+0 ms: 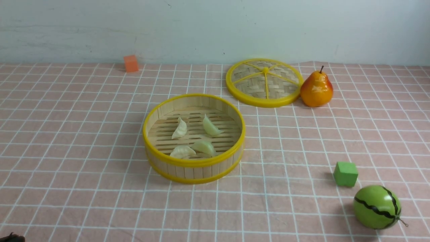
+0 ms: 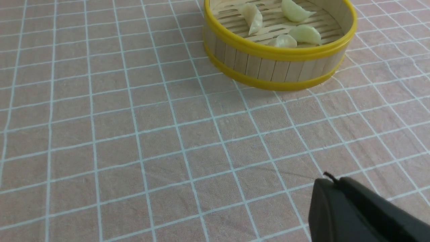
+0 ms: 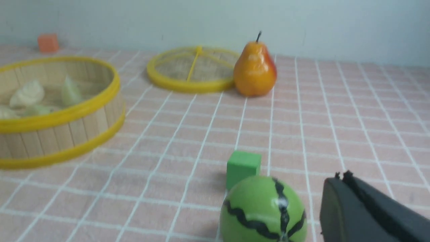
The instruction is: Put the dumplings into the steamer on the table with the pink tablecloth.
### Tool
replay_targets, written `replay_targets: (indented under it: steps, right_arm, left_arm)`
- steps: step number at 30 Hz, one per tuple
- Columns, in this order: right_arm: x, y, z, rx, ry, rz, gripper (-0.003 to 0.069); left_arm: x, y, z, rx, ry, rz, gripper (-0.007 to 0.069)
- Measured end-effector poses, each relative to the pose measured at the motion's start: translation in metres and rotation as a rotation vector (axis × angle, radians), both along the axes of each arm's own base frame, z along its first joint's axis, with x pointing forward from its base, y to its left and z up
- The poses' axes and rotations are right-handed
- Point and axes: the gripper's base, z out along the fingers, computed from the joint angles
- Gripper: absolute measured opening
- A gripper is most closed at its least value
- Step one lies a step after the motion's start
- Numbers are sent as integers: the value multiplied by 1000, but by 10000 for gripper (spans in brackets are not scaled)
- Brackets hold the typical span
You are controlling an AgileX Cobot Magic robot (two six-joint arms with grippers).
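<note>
On the pink tablecloth, lid, pear, green cube, melon sit right of the steamer; both jaws closed.

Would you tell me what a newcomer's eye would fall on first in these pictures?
The yellow-rimmed bamboo steamer in the middle of the pink grid tablecloth draws the eye first, with four pale dumplings on its slatted floor. Behind it to the right lies the flat lid with a glossy orange pear beside it. A striped green watermelon sits at the near right.
</note>
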Motion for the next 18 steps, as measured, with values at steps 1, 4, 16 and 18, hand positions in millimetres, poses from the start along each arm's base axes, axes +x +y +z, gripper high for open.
replay_targets:
  steps: [1,4,16,18]
  right_arm:
    - [-2,-1,2,6,-26,-10,-20]
    - [-4,-4,4,52,-55,-59,-20]
    - [-8,-5,-13,-114,103,-72,-18]
    - [-8,-4,-16,-102,137,-61,-18]
  left_arm:
    - [0,0,0,0,0,0,13]
    - [0,0,0,0,0,0,17]
    - [0,0,0,2,4,0,21]
    - [0,0,-1,3,6,1,24]
